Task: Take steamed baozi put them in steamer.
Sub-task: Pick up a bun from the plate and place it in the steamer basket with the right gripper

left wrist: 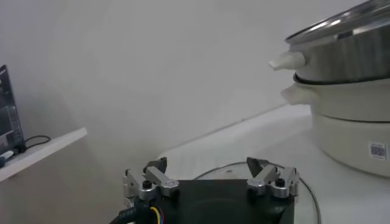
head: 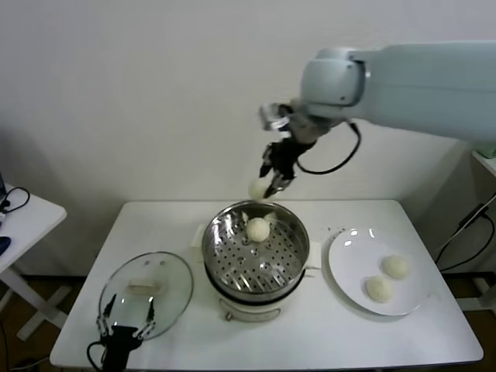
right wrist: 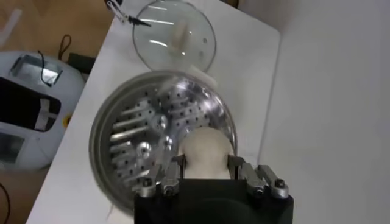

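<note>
Above the steamer's far rim, the right gripper (head: 273, 184) hangs in the air, fingers clamped on one steamed baozi (head: 258, 188), bun pinched on both sides in the right wrist view (right wrist: 204, 153). Steamer (head: 225, 263) sits mid-table on a white cooker base, one baozi (head: 257, 229) inside, toward its far side. White plate (head: 341, 267) near the table's right edge, two baozi on it (head: 396, 266) (head: 379, 289). Four buns total. One glass lid (head: 174, 298) flat near the front-left corner. Left gripper (head: 124, 319) parked over the lid's front edge, fingers spread, empty.
</note>
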`<state>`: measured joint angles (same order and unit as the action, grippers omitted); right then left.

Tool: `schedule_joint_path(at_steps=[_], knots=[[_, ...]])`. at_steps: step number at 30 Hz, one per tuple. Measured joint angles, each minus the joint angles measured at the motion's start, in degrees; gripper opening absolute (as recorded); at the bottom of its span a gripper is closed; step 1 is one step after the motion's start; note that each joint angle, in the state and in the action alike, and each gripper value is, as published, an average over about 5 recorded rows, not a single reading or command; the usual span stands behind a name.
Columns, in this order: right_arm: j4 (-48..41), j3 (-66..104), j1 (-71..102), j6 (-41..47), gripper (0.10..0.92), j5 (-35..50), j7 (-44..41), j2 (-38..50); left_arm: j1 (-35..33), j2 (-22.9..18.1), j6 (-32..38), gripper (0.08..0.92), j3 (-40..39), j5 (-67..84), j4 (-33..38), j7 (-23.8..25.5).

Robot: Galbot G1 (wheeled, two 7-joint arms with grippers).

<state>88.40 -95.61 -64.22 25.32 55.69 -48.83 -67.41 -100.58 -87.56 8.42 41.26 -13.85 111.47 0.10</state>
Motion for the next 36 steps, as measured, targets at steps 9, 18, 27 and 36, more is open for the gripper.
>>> schedule_joint_path(at_steps=[9, 18, 27, 36], knots=[[-3.79, 0.09, 10.80, 3.01, 0.501, -4.00, 4.96, -7.66, 0.66, -0.14, -0.01, 0.823, 0.50, 0.33, -0.45, 0.08], [-8.65, 0.77, 18.59, 4.03, 0.501, -7.05, 6.91, -12.14, 1.21, -0.14, 0.12, 0.823, 0.82, 0.31, -1.48, 0.07], [-11.84, 1.62, 22.63, 3.83, 0.615, -9.55, 7.88, -14.01, 1.45, -0.15, 0.15, 0.823, 0.86, 0.22, -1.74, 0.10], [-9.96, 2.52, 20.30, 1.96, 0.815, -8.81, 6.04, -11.11, 0.95, -0.20, 0.16, 0.823, 0.98, 0.00, -1.35, 0.25]])
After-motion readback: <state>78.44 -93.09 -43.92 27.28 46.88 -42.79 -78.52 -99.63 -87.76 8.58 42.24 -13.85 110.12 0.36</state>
